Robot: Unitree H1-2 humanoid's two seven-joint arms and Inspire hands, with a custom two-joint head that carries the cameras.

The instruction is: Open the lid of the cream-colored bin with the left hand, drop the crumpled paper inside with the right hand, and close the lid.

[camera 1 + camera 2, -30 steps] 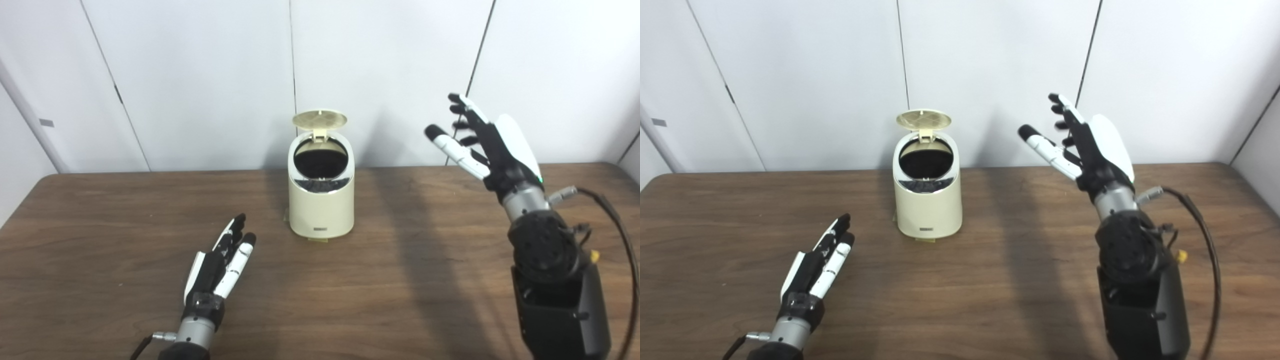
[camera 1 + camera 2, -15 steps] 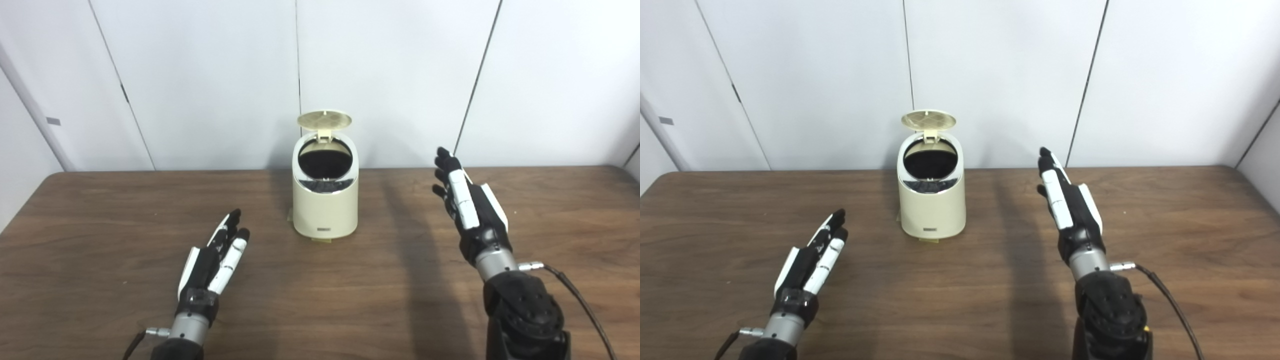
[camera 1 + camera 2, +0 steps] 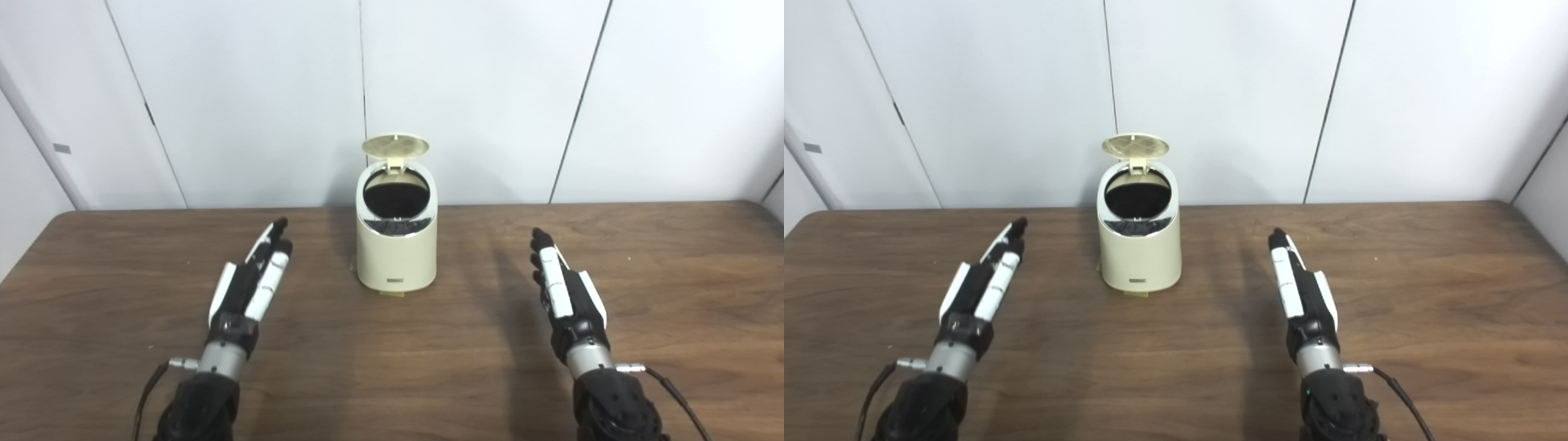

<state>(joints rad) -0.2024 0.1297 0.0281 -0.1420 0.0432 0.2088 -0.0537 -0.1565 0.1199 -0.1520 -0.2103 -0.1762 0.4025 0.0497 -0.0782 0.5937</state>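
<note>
The cream bin [image 3: 397, 245] stands on the table [image 3: 122, 343], lid [image 3: 395, 145] up. Left hand [image 3: 250, 288] and right hand [image 3: 566, 294] flank it, fingers outstretched, holding nothing.

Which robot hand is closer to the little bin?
Left, by a little. The left hand hovers beside the bin on its left; the right hand is farther off on its right. Neither touches it.

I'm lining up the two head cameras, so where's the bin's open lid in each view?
Left eye view: lid stands upright just right of centre, against the wall.
Right eye view: lid sits left of centre.
Shared landmark: the wall seam directly above the lid.
</note>
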